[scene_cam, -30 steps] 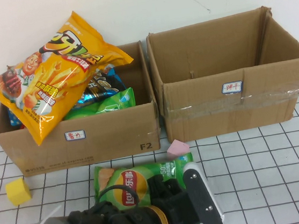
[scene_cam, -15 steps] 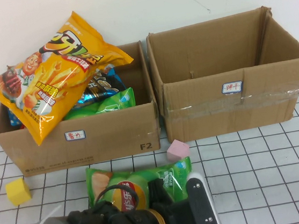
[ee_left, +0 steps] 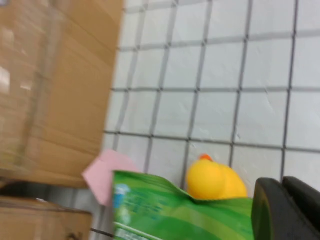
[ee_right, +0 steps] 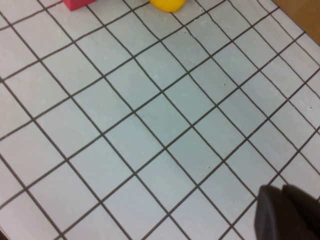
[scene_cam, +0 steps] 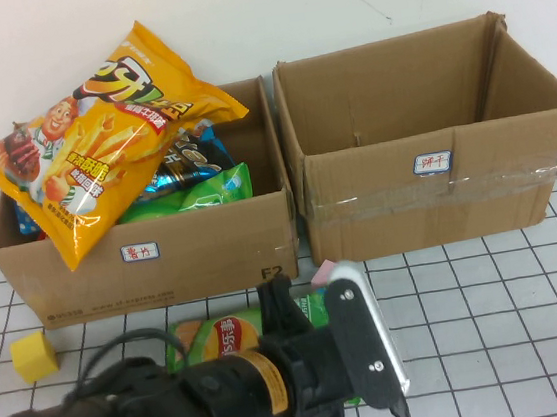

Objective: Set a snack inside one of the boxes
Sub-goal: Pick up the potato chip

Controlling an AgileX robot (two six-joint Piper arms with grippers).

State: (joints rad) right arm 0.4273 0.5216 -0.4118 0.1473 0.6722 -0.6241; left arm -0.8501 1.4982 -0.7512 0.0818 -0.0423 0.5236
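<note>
Above green chip bag [scene_cam: 218, 338], left gripper [scene_cam: 293, 319] fingers closed, right gripper [ee_right: 287, 212] parked.

Two boxes stand side by side at the table's [scene_cam: 489, 285] 12 o'clock edge; the left box [scene_cam: 145, 269] is heaped with snack bags [scene_cam: 99, 138], the right box [scene_cam: 432, 141] beside it at 3 o'clock; a chips bag [scene_cam: 218, 336] lies before the left box at 6 o'clock, under the left gripper [scene_cam: 304, 296]; a foam cube [scene_cam: 34, 355] sits at its 9 o'clock.
</note>
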